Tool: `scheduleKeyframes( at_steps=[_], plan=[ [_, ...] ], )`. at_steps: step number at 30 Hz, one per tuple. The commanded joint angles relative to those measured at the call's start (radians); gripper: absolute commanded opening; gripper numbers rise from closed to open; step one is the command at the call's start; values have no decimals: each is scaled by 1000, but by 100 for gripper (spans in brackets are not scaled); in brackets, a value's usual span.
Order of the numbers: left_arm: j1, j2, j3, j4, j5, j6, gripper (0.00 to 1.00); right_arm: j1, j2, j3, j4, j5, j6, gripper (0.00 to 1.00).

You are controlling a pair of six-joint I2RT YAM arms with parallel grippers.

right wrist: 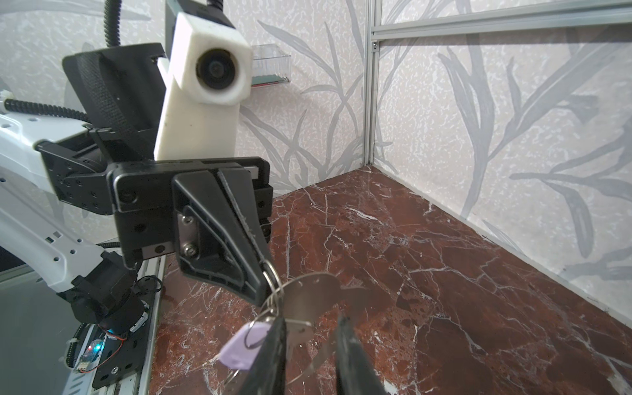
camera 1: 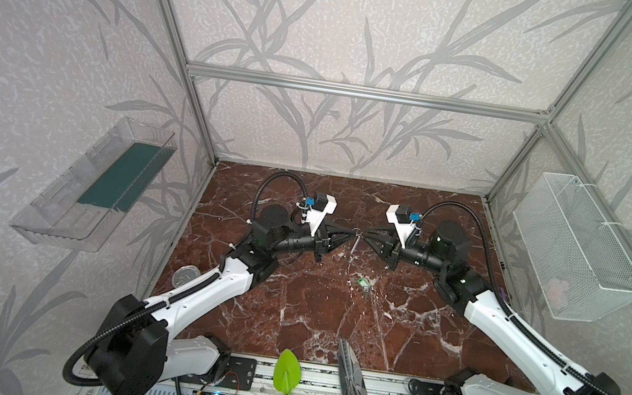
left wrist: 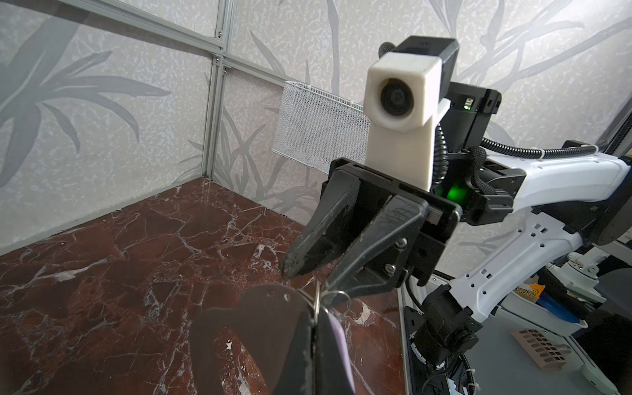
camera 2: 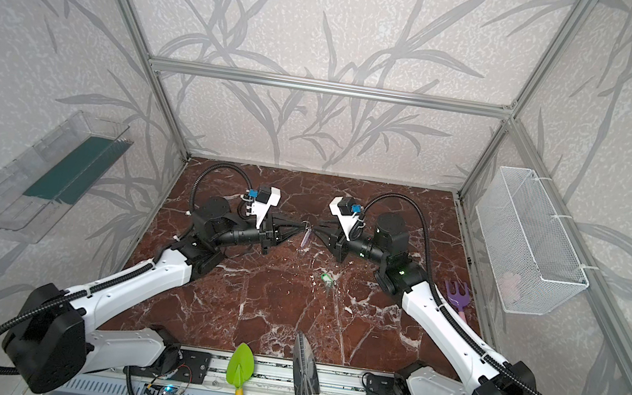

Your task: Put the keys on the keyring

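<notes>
Both grippers meet above the middle of the marble floor. My left gripper point(camera 1: 350, 235) point(left wrist: 316, 316) is shut on the thin metal ring of the keyring point(right wrist: 307, 294), whose flat grey tag point(left wrist: 260, 314) hangs beside its fingers. The lilac key point(right wrist: 242, 349) point(camera 2: 305, 238) hangs from the ring. My right gripper point(camera 1: 366, 235) point(right wrist: 309, 325) is open, its jaws standing on either side of the tag's edge with a gap between them. The green key point(camera 1: 363, 284) point(camera 2: 327, 279) lies on the floor below them, nearer the front.
A green trowel point(camera 1: 288, 371) and a grey flat tool point(camera 1: 350, 371) lie at the front edge. A silver tin can point(camera 1: 186, 274) stands by the left wall, a purple rake point(camera 2: 458, 296) by the right one. A wire basket point(camera 1: 576, 247) and a clear shelf point(camera 1: 98, 184) hang on the side walls.
</notes>
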Motion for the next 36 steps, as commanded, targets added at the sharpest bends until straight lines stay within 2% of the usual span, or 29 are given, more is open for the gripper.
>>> scheduleKeyframes(
  at_steps=[1, 21, 24, 29, 30, 33, 36],
  plan=[
    [0, -25, -8, 47, 21, -6, 0, -2, -10, 26, 54, -33, 15, 25],
    [0, -25, -8, 55, 56, -11, 0, -3, 46, 59, 56, -118, 29, 16],
    [0, -23, -8, 59, 57, -12, 0, -2, 55, 67, 51, -140, 31, 13],
    [0, -17, -7, 61, 57, -14, 0, -3, 67, 76, 44, -182, 29, 0],
    [0, -17, -7, 59, 56, -14, 0, -2, 67, 78, 41, -188, 24, 0],
    [-1, -15, -7, 49, 42, -10, 0, -2, 64, 83, 10, -176, 3, 0],
    [0, -25, 4, -22, -25, 22, 1, -3, 60, 109, -84, -104, -45, 0]
  ],
)
